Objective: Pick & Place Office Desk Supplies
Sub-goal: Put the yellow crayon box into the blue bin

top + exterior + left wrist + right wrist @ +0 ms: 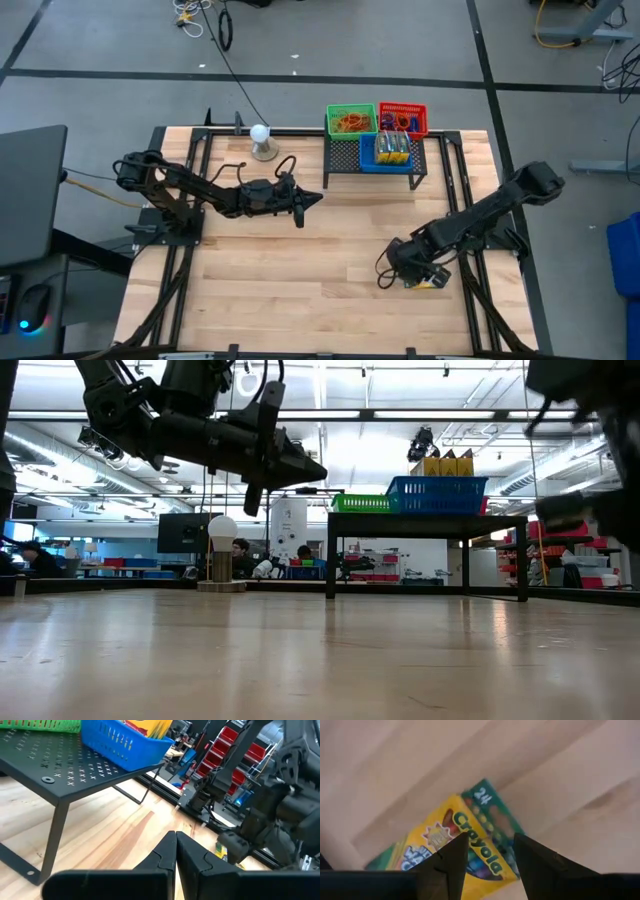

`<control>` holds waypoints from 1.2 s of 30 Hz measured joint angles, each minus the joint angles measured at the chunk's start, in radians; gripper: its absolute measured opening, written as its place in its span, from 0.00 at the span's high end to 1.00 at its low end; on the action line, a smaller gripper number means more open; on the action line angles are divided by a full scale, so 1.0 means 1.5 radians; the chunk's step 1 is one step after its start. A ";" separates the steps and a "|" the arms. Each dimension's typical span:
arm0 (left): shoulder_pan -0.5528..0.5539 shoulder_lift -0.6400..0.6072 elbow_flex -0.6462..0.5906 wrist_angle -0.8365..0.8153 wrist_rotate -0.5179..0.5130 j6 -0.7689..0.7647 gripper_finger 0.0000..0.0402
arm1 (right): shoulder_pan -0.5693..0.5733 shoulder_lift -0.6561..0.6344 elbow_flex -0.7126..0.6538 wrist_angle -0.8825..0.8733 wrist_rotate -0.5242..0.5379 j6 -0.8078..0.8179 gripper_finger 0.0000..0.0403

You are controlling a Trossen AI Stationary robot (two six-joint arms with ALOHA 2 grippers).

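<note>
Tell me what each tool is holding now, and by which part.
Nothing is held. The right tool hovers open over the flat yellow-and-green cardboard crayon box lying on the wooden table. The left tool is shut and empty.

The crayon box (465, 845) is yellow and green with green lettering. Green (351, 120), red (403, 117) and blue (385, 153) baskets top a black rack (345, 158); the green one holds what look like reddish-tan bands.

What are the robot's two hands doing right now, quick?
Left gripper: jaws shut, holding nothing.
Right gripper: jaws open above the crayon box, not gripping it.
</note>
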 joint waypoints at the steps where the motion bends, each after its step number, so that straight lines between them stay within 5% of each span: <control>1: 0.000 0.000 0.000 -0.002 0.001 0.000 0.97 | 0.000 0.016 0.000 -0.001 -0.001 -0.018 0.59; 6: 0.000 0.000 0.000 -0.008 0.002 -0.007 0.97 | -0.001 0.071 0.003 0.000 0.009 -0.070 0.60; 10: 0.000 0.000 0.000 -0.013 0.002 -0.009 0.97 | -0.007 0.077 0.003 -0.002 0.003 -0.063 0.72; 15: 0.000 0.000 0.000 -0.013 0.002 -0.009 0.97 | -0.020 0.074 0.004 -0.019 -0.006 0.006 0.95; 19: 0.000 0.000 0.000 -0.012 0.002 -0.011 0.97 | -0.036 0.060 0.013 -0.016 0.002 0.092 0.95; 29: 0.001 0.000 0.000 -0.011 0.002 -0.024 0.97 | -0.102 -0.046 0.016 0.025 0.054 0.531 0.97; 36: 0.006 0.000 0.000 -0.012 0.035 -0.042 0.97 | -0.077 -0.085 0.029 0.091 0.212 0.888 0.98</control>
